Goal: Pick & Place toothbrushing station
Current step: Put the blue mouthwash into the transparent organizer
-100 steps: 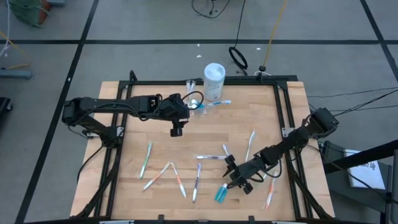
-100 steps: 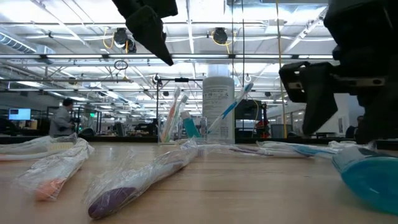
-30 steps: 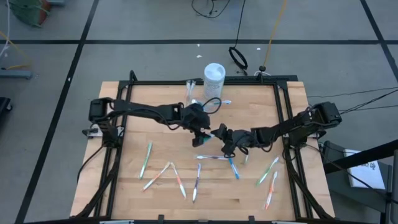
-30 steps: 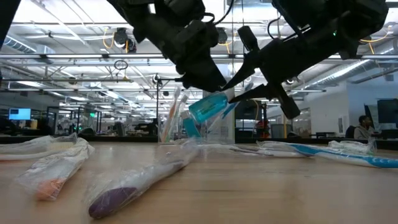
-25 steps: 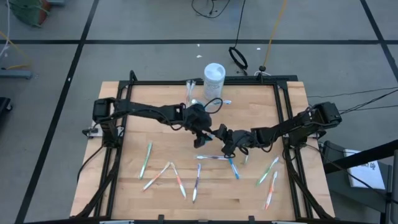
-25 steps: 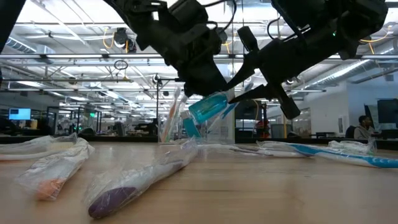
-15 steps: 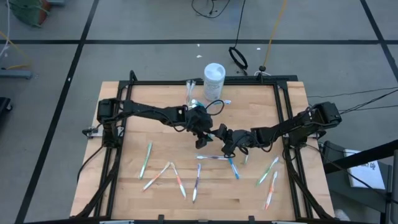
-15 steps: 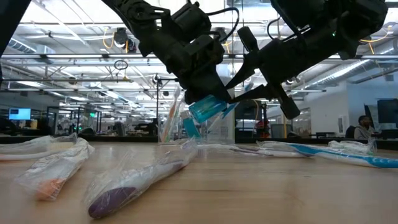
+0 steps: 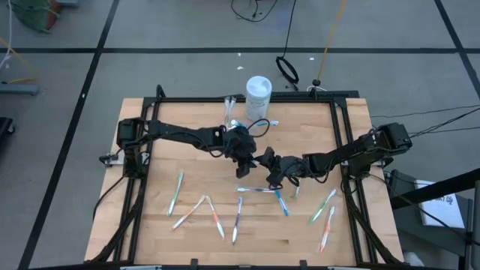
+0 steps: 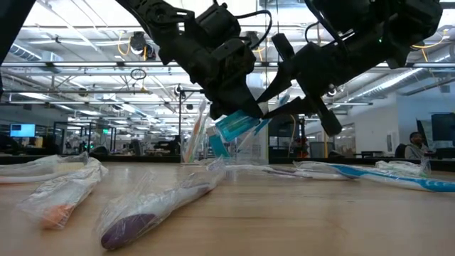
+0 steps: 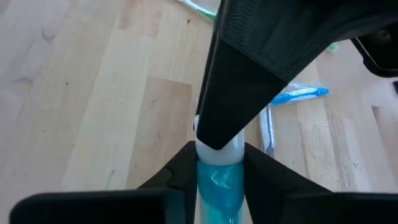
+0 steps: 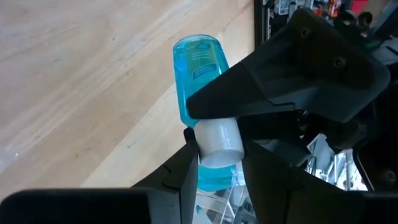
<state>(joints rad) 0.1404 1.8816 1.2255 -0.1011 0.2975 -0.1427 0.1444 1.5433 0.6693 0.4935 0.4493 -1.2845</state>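
A small clear bottle of teal-blue liquid with a white cap hangs tilted above the middle of the table. Both grippers are shut on it. My left gripper (image 9: 247, 159) comes in from the table's left, my right gripper (image 9: 267, 160) from the right. The clear plastic cup (image 9: 236, 122) stands at the far edge with toothbrushes upright in it. Several more wrapped toothbrushes (image 9: 215, 217) lie flat on the near half of the table. My left gripper pinches the bottle's blue body (image 11: 217, 190) just behind the white cap between its two fingers. It slants down from the table's left. The bottle is lifted clear of the table and tilted. My right gripper has the bottle's white cap (image 12: 214, 140) between its two fingers. It comes from the table's right, nearly level. The blue body (image 12: 199, 68) sticks out past the fingers, and the left gripper crosses over it.
A tall white tub (image 9: 258, 90) stands at the far edge behind the cup. Wrapped toothbrushes (image 10: 156, 206) lie close to the near edge, with others (image 9: 322, 206) at the near right. A black frame (image 9: 339, 127) borders the wooden table.
My left gripper has come down from above onto the bottle and taken hold of it beside the right gripper's fingers. My right gripper has lifted the bottle from the near part of the table and carried it to the middle.
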